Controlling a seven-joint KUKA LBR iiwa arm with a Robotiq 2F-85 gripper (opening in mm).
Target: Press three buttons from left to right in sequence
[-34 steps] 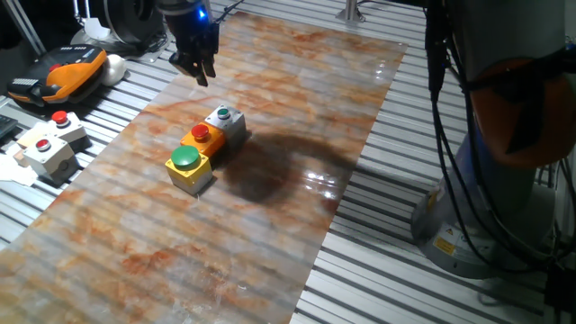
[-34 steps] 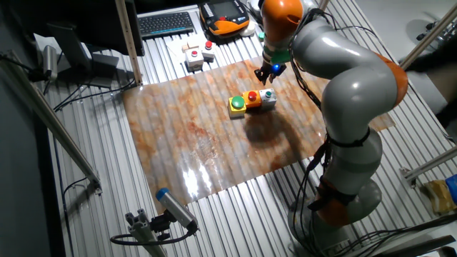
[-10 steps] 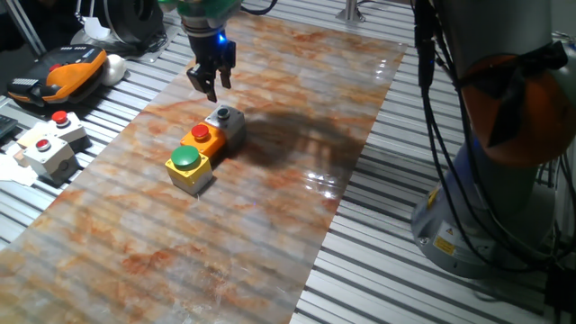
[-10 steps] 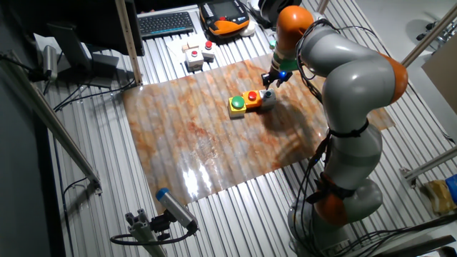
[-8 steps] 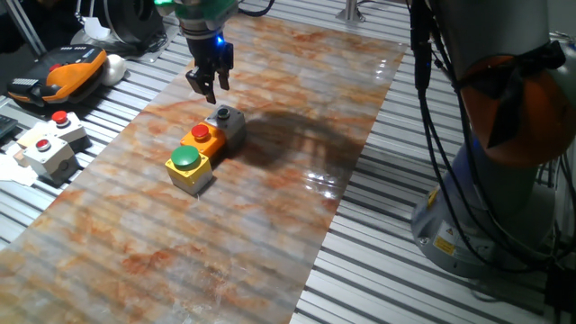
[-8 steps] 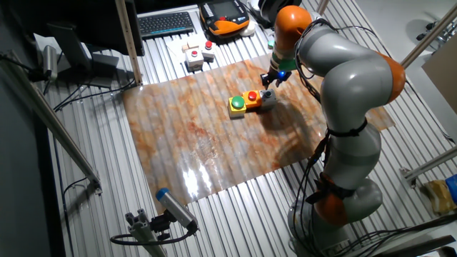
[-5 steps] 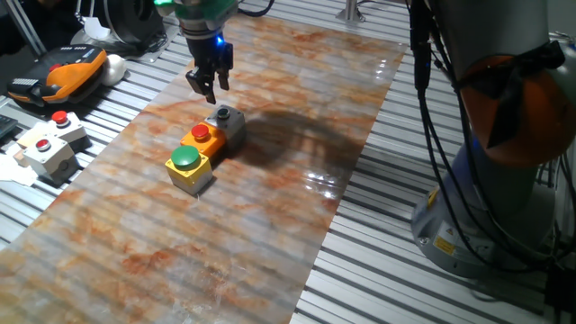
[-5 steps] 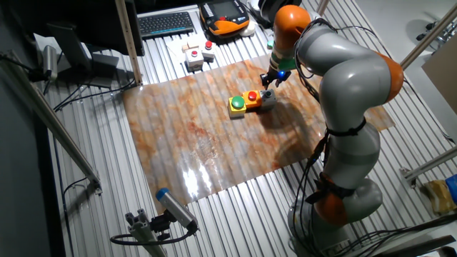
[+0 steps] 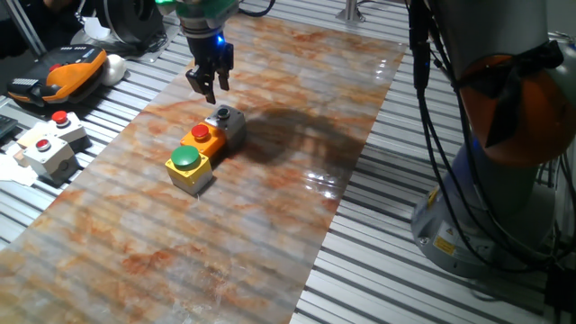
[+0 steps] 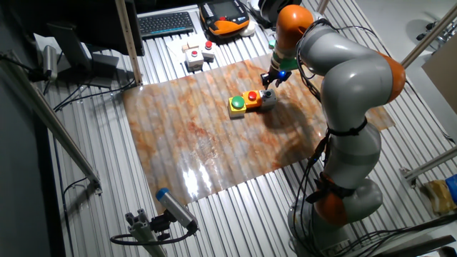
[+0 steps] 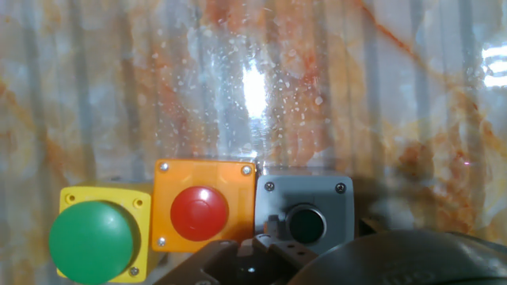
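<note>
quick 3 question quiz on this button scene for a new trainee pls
1. True or false: the gripper is pressing down on the green cap of the yellow box.
2. Which box sits between the other two in the row? A) yellow box B) orange box C) grey-white box
3. Fill in: in the fixed views the gripper hangs nearest the ____ box.

Key
1. False. It hangs in the air, clear of every cap, beyond the far end of the row.
2. B. The hand view shows it touching both neighbours.
3. grey-white.
</note>
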